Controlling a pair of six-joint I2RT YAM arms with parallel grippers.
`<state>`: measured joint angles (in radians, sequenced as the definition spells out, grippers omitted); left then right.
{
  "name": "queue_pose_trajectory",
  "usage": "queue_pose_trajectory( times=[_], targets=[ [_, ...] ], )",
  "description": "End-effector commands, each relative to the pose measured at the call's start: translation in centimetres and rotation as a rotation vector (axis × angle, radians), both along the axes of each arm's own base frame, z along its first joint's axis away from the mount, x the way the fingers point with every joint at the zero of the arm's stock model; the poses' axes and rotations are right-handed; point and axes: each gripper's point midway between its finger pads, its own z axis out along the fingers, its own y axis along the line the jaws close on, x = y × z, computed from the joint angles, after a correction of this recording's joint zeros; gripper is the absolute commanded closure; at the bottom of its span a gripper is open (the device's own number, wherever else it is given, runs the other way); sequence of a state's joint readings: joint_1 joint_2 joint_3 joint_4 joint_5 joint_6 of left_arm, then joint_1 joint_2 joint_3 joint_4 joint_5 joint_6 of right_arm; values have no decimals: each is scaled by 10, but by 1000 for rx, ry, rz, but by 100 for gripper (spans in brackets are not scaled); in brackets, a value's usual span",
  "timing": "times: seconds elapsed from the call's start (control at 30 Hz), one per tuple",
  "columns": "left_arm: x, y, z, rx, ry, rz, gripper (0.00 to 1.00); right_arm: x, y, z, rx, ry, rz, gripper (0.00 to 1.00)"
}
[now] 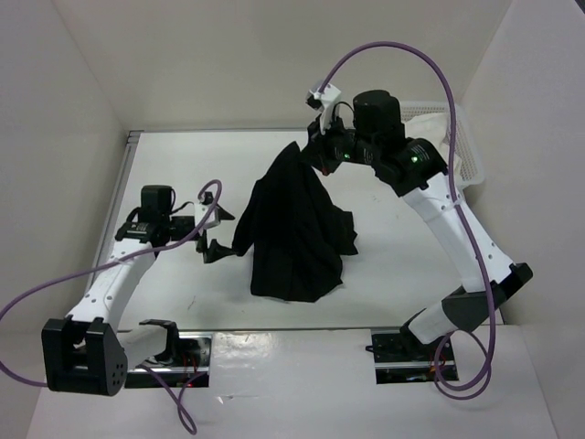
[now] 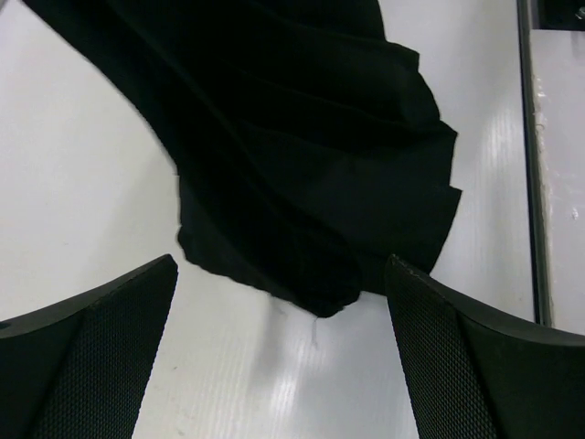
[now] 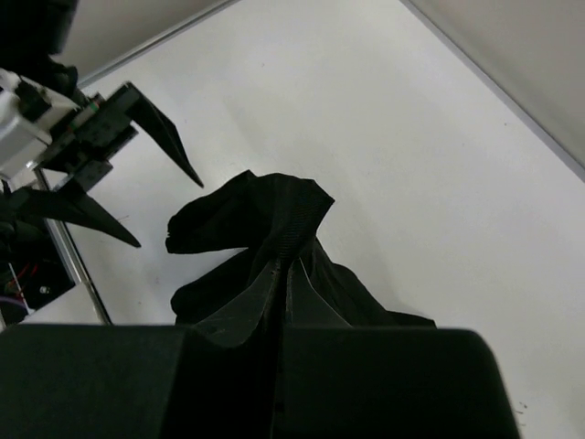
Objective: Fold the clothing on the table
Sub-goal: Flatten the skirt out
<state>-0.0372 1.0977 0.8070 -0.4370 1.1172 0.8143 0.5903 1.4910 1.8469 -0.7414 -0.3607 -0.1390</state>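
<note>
**Top view:** The right gripper (image 1: pixel 312 154) is pinching the black garment (image 1: pixel 291 240) by its upper edge and holding it raised like a tent. The garment's lower folds are resting at the middle of the table (image 1: pixel 174 174). The left gripper (image 1: pixel 218 234) is hovering just beside the cloth's left side, jaws spread wide and holding nothing. A white basket (image 1: pixel 464 146) is sitting at the far right corner. The fold itself is apparently not yet begun: the cloth is being lifted so it can be opened out.

**Left wrist:** The wide-open left gripper (image 2: pixel 283 366) is pointing at a bunched, pleated hem of the garment (image 2: pixel 302 155), which is lying on the table (image 2: pixel 82 183) near its metal rail (image 2: pixel 530 183). The next move likely calls for these fingers to advance and close on that hem, so both arms can stretch the cloth flat.

**Right wrist:** The right gripper (image 3: pixel 281 274) is clamping fully shut on a ridge of the garment (image 3: pixel 265 215), with the left gripper (image 3: pixel 164 212) waiting opposite. The gripper's own body is blocking the lower frame. The uniform black is hiding seams, sleeves and corners, so the kind of clothing is impossible to tell.
</note>
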Motion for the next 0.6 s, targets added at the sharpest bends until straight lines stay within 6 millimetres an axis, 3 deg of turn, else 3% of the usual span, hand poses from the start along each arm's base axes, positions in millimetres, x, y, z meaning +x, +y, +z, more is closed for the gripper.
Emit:
queue_pose_trajectory(
  times=[0.0, 0.27, 0.57],
  targets=[
    [-5, -14, -3, -42, -78, -114, 0, 8, -5, 57, 116, -128, -36, 100],
    [7, -12, -35, 9, -16, -68, 0, 10, -17, 78, 159, -143, -55, 100],
    [27, -11, -32, -4, -19, 4, 0, -2, -25, 87, 193, -133, -23, 100]
  ],
)
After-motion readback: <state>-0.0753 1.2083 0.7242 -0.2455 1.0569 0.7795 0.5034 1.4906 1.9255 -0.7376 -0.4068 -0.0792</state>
